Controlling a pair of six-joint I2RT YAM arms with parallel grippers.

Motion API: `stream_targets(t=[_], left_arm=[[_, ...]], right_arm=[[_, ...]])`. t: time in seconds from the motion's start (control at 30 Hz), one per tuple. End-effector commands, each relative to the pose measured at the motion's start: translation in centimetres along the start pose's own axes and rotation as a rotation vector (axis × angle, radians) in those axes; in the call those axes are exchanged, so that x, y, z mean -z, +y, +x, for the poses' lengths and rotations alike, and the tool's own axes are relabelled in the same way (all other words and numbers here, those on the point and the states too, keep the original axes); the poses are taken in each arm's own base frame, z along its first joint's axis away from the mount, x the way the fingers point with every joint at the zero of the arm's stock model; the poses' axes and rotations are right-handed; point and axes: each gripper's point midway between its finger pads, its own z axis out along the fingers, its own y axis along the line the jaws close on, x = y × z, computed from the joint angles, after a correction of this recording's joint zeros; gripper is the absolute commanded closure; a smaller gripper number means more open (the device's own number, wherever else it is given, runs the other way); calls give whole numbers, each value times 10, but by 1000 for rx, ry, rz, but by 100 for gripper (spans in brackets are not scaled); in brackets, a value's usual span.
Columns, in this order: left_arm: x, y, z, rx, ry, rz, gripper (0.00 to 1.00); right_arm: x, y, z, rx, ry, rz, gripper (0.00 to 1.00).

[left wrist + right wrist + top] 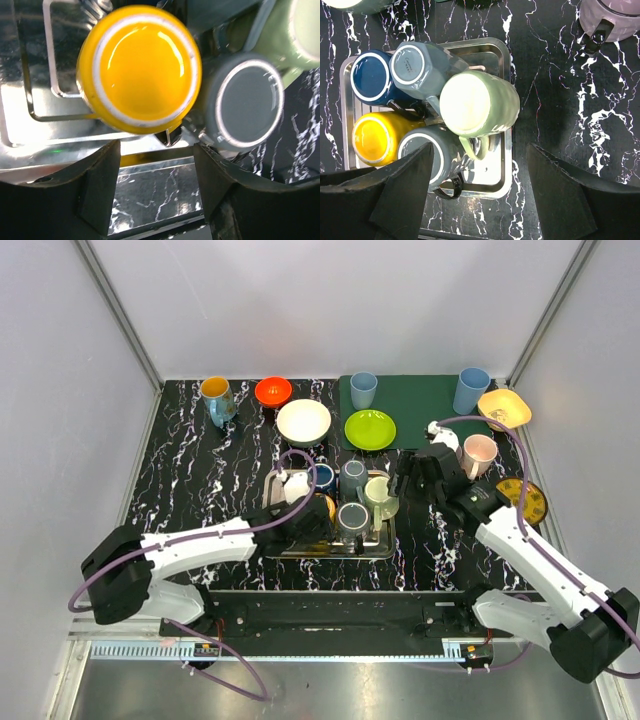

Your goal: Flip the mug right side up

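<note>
Several mugs stand bottom-up in a metal tray (385,545): yellow (140,70), dark grey (250,100), light green (475,102), blue (370,77) and a second grey one (417,62). My left gripper (157,185) is open and empty, hovering just in front of the yellow mug at the tray's near left (312,515). My right gripper (480,195) is open and empty, above the tray's right edge (408,480), with the green mug's handle (475,147) just ahead of its fingers. In the top view the left arm hides most of the yellow mug.
A pink mug (478,452) stands upright to the right of the tray. At the back are a white bowl (303,421), green plate (370,429), orange bowl (272,390), yellow-blue mug (216,395), two blue cups (363,388) on a green mat (420,400) and a yellow bowl (503,407).
</note>
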Motion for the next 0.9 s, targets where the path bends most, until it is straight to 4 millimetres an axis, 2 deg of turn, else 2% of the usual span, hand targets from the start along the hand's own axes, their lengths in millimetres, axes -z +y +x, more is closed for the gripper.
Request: stream_targets(t=[0.0, 0.1, 0.23, 0.37, 0.4, 0.57, 0.63, 0.77, 0.87], left_arm=[[2, -31, -36, 84, -119, 30, 36], [-8, -31, -36, 76, -115, -23, 36], [-25, -20, -21, 76, -67, -97, 37], [-29, -8, -13, 100, -53, -127, 41], [-30, -5, -15, 108, -56, -136, 42], [-29, 12, -16, 143, -59, -166, 64], [-24, 16, -17, 156, -62, -164, 67], [-17, 26, -15, 154, -64, -174, 68], [-13, 31, -14, 141, -58, -178, 56]], right_arm=[[8, 6, 0, -21, -17, -43, 21], [11, 8, -2, -23, -23, -58, 21], [19, 11, -10, -20, -42, -76, 21], [26, 11, -16, -13, -61, -84, 20], [28, 12, -17, -11, -63, -87, 20], [24, 12, -12, -11, -53, -92, 20], [22, 13, -9, -12, -45, -95, 20], [21, 13, -9, -13, -47, -98, 20], [19, 13, -8, -14, -45, -98, 20]])
